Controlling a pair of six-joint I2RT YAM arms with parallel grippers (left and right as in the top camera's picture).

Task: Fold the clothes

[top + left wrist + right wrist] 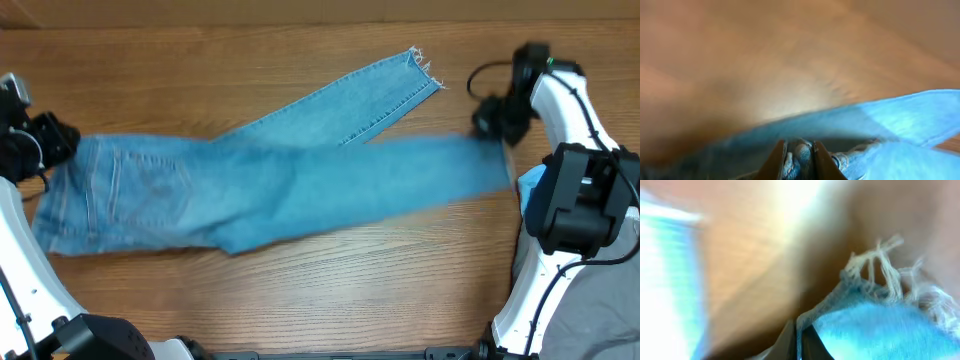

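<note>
So the light-blue denim jeans (270, 185) sprawl across the middle of the brown wooden table (300, 300). The left gripper (62, 142) pinches the waistband at frame left, and the right gripper (497, 125) is clamped on a frayed hem at right. Looks like fold setup. Next is probably moving the jeans with both grippers.

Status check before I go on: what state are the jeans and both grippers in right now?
Jeans: unfolded, spread across the table, waist at the left, legs splayed to the right.
Far leg: lying flat, frayed hem free.
Near leg: blurred, its hem pinched at the right end.
Left gripper: shut on the waist end.
Right gripper: shut on the near leg's frayed hem.
</note>
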